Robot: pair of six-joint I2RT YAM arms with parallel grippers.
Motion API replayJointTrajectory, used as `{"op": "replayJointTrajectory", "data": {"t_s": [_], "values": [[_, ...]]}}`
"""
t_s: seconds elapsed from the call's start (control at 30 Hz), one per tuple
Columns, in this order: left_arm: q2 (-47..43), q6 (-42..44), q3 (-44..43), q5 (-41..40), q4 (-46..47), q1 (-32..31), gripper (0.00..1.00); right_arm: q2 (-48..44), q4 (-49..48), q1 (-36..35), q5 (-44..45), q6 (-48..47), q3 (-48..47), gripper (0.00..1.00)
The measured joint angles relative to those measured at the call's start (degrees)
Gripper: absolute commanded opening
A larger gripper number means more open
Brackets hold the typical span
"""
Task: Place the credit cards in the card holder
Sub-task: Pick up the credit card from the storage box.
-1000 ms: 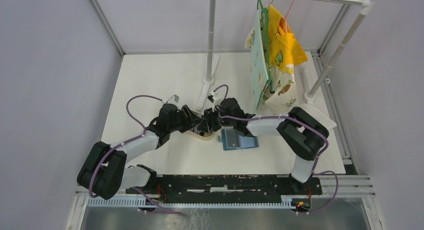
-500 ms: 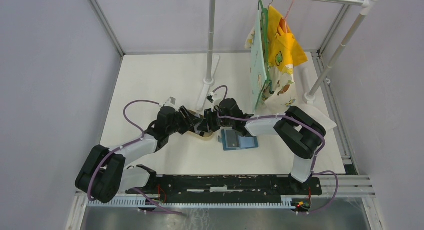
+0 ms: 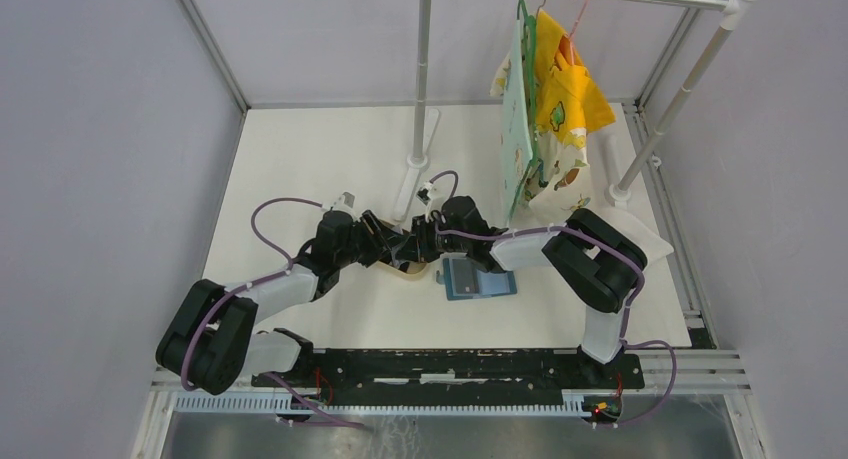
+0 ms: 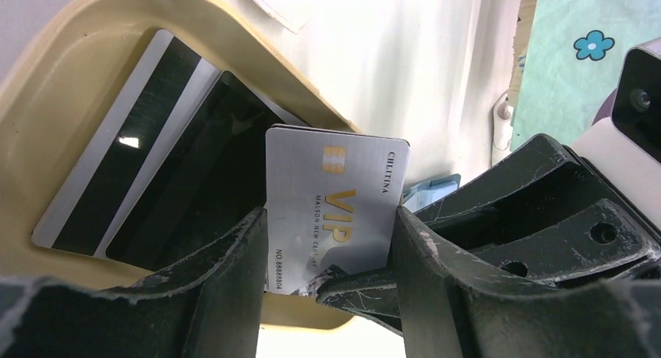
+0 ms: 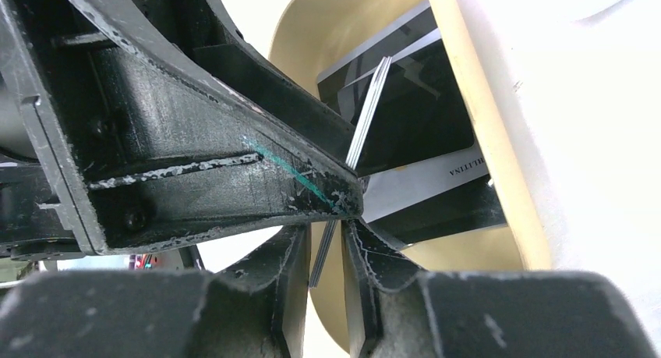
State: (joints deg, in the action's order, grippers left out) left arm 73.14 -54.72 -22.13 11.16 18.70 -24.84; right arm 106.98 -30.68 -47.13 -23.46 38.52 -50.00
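Credit cards [image 4: 156,171] lie flat in the tan tray [image 4: 70,85] in the left wrist view. They look dark, and one has a pale edge. One more, the silver card [image 4: 335,179], stands up on its edge above them. The left gripper [image 4: 327,225] has its jaws about half open. Each finger touches one side of the silver card, so it holds the card. A finger of the right gripper [image 4: 347,284] sits at the bottom of the card.

In the right wrist view the silver card is seen from its thin edge and it leans. Its low end is between the right jaws. They are nearly shut, but I cannot tell if they squeeze it.

From the top view, both grippers meet over the tray on the white surface [image 3: 300,159]. The card holder [image 3: 482,282] lies on the surface just beside the tray.
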Motion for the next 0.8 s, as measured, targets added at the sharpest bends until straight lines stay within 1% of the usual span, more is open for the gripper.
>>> {"op": "replayJointTrajectory", "data": {"t_s": [0.33,0.8], "values": [[0.48,0.00,-0.17,1.03,0.35,-0.04,0.49,-0.02,-2.54,0.83,-0.20,1.25,2.03,0.29],[1.75,0.04,-1.29,1.51,0.00,-0.35,0.56,-0.96,-4.07,1.20,-0.50,1.18,4.15,0.32]]}}
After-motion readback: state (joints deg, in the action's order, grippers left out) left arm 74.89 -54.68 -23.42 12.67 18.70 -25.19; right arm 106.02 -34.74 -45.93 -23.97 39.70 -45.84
